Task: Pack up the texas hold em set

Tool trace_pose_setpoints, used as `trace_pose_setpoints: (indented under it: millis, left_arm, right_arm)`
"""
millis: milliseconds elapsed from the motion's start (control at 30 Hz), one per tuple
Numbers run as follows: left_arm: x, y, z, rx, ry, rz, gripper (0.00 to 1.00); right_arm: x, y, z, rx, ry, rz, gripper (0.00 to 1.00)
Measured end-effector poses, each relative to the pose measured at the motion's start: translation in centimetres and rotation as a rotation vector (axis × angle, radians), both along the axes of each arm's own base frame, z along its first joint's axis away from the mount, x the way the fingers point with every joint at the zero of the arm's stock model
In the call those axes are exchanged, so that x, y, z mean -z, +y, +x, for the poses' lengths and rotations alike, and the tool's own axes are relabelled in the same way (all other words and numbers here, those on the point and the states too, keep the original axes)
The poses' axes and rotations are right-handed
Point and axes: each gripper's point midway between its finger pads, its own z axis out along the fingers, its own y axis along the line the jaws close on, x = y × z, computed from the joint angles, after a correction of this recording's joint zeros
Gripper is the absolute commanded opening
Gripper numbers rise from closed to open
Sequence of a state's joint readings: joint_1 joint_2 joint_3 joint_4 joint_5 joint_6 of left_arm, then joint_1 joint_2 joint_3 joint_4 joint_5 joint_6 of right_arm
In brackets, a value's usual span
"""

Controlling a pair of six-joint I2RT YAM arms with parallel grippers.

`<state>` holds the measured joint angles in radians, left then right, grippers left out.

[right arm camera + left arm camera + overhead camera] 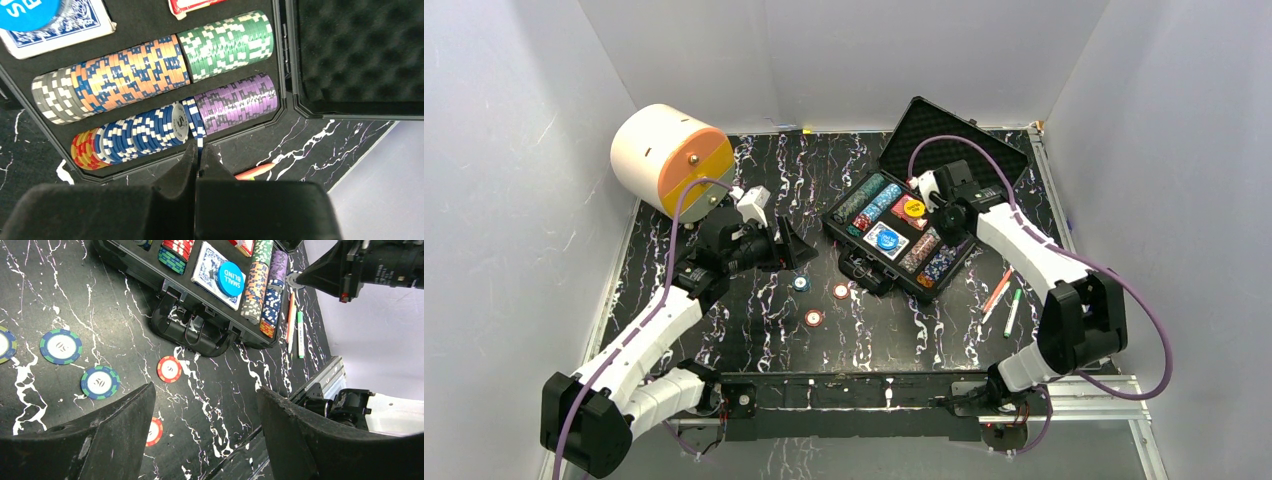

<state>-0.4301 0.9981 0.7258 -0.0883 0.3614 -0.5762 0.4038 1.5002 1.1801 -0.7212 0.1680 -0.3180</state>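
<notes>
The open black case (836, 222) lies at the back right of the table with its foam lid (954, 135) raised. It holds rows of multicoloured chips (130, 75), a blue card deck (207, 267) and a blue "small blind" button (230, 278). My right gripper (199, 149) is shut on a blue-and-white chip (196, 120), held edge-on in the near row between blue and purple chips. My left gripper (206, 390) is open and empty, above the table left of the case. Loose chips (800, 283) (841, 291) (813, 319) lie on the table in front of it.
A white-and-orange round drawer unit (669, 160) stands at the back left. A red pen (997, 290) and a green pen (1012, 312) lie right of the case. The case handle (192, 332) juts toward the loose chips. White walls enclose the table.
</notes>
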Motion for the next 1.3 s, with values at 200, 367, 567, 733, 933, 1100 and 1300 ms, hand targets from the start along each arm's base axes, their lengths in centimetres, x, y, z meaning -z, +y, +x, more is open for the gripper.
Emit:
trace_pose_setpoints:
  millis: [200, 367, 567, 733, 933, 1100, 1300]
  left_arm:
    - [0.8, 0.1, -0.2, -0.003, 0.018, 0.006, 0.73]
    - [0.8, 0.1, -0.2, -0.004, 0.017, 0.005, 0.73]
    - [0.7, 0.1, -0.2, -0.006, 0.019, 0.003, 0.73]
    - [0.7, 0.1, -0.2, -0.006, 0.019, 0.003, 0.73]
    - [0.8, 0.1, -0.2, -0.006, 0.019, 0.003, 0.73]
    - [0.8, 0.1, -0.2, -0.006, 0.02, 0.004, 0.73]
    - [0.9, 0.1, -0.2, -0.006, 0.023, 0.005, 0.73]
  right_arm:
    - [-2.1, 0.9, 0.0, -0.024, -0.062, 0.068, 0.0]
    - [-2.3, 1.2, -0.1, -0.037, -0.061, 0.088, 0.0]
    - [-0.1, 1.1, -0.1, -0.032, 0.007, 0.056, 0.0]
    - [0.7, 1.1, -0.2, -0.031, 0.034, 0.045, 0.0]
    - [0.8, 0.7, -0.1, -0.022, 0.029, 0.026, 0.22]
    - [1.2, 0.5, -0.5, -0.022, 0.054, 0.012, 0.28]
    - [1.2, 0.5, -0.7, -0.023, 0.064, 0.01, 0.14]
